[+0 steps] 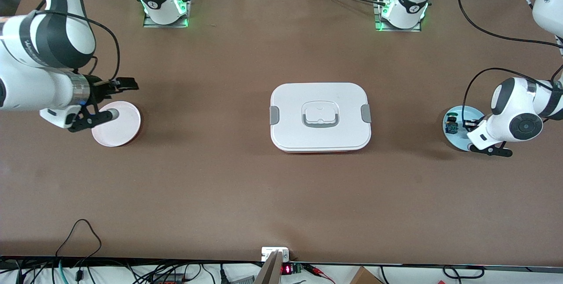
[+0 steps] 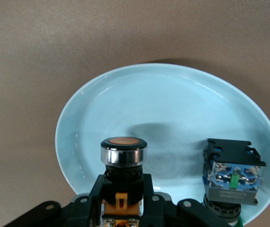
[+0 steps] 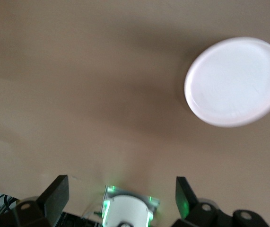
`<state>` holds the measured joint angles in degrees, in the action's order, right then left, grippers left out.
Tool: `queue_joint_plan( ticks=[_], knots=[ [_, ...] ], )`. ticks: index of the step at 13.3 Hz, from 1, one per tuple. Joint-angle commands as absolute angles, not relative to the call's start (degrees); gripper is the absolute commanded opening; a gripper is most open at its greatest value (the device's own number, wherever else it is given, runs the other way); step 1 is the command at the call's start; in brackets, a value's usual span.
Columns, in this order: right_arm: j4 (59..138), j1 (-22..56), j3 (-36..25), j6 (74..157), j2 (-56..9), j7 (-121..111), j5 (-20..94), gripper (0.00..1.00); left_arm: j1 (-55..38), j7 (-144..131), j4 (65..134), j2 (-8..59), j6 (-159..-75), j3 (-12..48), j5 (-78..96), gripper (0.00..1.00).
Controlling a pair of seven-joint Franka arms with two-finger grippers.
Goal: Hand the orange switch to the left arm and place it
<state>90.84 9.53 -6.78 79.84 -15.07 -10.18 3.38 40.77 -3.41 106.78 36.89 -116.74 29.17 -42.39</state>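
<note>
The orange switch [image 2: 122, 187], a black block with orange parts and a metal-ringed orange button, sits between the jaws of my left gripper [image 2: 123, 203], which is shut on it over the light blue plate [image 2: 172, 109]. In the front view this gripper [image 1: 467, 124] is at the plate [image 1: 459, 141] toward the left arm's end of the table. The white lidded box [image 1: 320, 117] stands in the middle of the table. My right gripper [image 1: 120, 99] hangs open and holds nothing at the edge of a pale pink plate [image 1: 118, 128]; one of its fingers [image 3: 56, 191] shows with bare table beneath.
A small blue component with a green cap [image 2: 233, 176] stands on the blue plate beside the held switch, also visible from the front [image 1: 451, 125]. The pale plate [image 3: 236, 80] holds nothing. Both arm bases [image 1: 165, 5] sit along the table edge farthest from the front camera.
</note>
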Motion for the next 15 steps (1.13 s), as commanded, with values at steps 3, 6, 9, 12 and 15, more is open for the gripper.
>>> queue_joint_plan(
  ticks=[3,6,9,12,15],
  knots=[
    [84.73,8.63,-7.38,76.97,-12.66,-6.33,-5.45,1.0,41.22,-4.13,103.54,40.34,-116.54,29.79,-47.11,0.71],
    [84.46,6.42,-7.91,81.65,-11.51,-1.18,-4.49,1.0,40.7,-3.43,102.84,39.82,-115.93,30.32,-47.11,1.0],
    [85.6,5.8,-8.79,82.17,-10.29,1.05,-1.85,1.0,39.55,-3.34,99.77,36.31,-112.95,31.72,-46.32,1.0],
    [93.39,6.07,-8.61,88.56,-4.95,0.71,-1.85,1.0,40.25,-3.34,95.9,30.96,-106.2,37.25,-45.7,1.0],
    [101.23,6.15,-8.61,93.94,0.51,-0.26,-1.85,1.0,39.99,-3.34,87.31,28.74,-97.24,40.6,-38.61,1.0]
  ],
)
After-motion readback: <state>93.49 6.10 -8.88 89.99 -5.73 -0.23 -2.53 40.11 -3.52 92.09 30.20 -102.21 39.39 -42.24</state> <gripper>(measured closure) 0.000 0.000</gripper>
